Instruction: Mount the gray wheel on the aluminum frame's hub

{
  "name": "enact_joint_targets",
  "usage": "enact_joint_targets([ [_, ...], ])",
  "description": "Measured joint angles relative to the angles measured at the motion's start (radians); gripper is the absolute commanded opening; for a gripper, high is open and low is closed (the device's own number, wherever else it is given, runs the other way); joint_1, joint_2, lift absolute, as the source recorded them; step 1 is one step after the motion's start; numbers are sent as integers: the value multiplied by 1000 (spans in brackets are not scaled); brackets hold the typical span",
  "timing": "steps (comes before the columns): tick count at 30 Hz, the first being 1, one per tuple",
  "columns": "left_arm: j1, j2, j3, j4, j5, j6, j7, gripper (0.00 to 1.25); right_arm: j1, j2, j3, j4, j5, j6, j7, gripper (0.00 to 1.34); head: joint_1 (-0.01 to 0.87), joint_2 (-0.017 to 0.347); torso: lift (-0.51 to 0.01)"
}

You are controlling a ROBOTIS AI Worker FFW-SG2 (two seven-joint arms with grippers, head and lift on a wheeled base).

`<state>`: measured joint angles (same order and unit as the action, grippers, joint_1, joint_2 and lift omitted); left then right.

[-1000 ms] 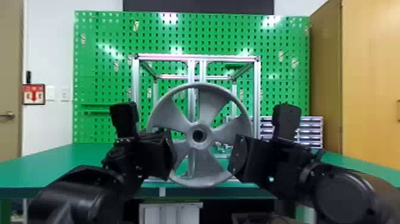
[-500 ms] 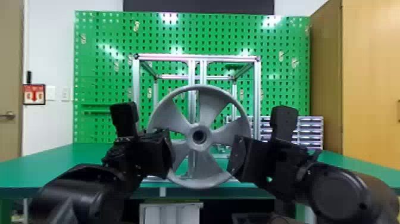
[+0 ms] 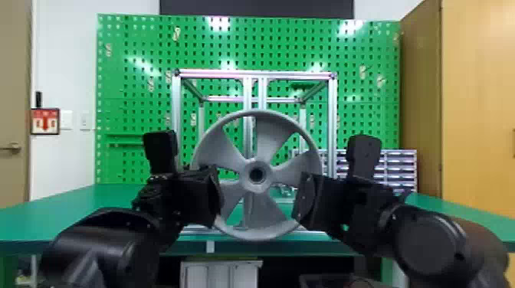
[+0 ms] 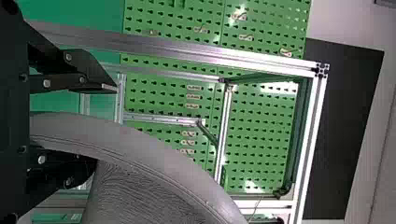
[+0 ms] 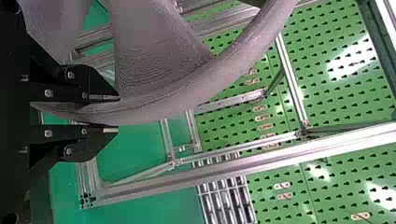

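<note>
Upright before the aluminum frame [image 3: 214, 74], the gray wheel [image 3: 270, 128] faces the head camera between my left gripper [image 3: 219, 197] and right gripper [image 3: 304, 201]. In the left wrist view, the wheel's rim [image 4: 140, 142] passes between the fingers of my left gripper [image 4: 106, 125], which stands open with a gap beside one finger. My right gripper [image 5: 117, 114] is shut on the rim of the wheel [image 5: 187, 93] in the right wrist view. The wheel's central bore lines up roughly with the frame's middle uprights. The frame's hub is hidden behind the wheel.
The frame stands on a green table [image 3: 92, 201] against a green pegboard [image 3: 134, 88]. Small drawers [image 3: 398, 166] sit at the right behind the frame, near a wooden cabinet [image 3: 475, 95]. A white drawer unit [image 3: 220, 274] is under the table.
The right gripper's housing has shifted slightly leftward in the head view. The wheel and left gripper have stayed in nearly the same place.
</note>
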<state>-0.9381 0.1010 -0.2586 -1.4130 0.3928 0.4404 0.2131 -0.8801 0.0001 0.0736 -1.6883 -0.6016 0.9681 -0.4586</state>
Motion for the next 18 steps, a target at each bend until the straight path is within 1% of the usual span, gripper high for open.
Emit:
enact_joint_targets([
  [18,-50,-12,-8,105,-2,-49,-14,416,-28,0,0,64,16,-22,0,181,-5,6,-499],
])
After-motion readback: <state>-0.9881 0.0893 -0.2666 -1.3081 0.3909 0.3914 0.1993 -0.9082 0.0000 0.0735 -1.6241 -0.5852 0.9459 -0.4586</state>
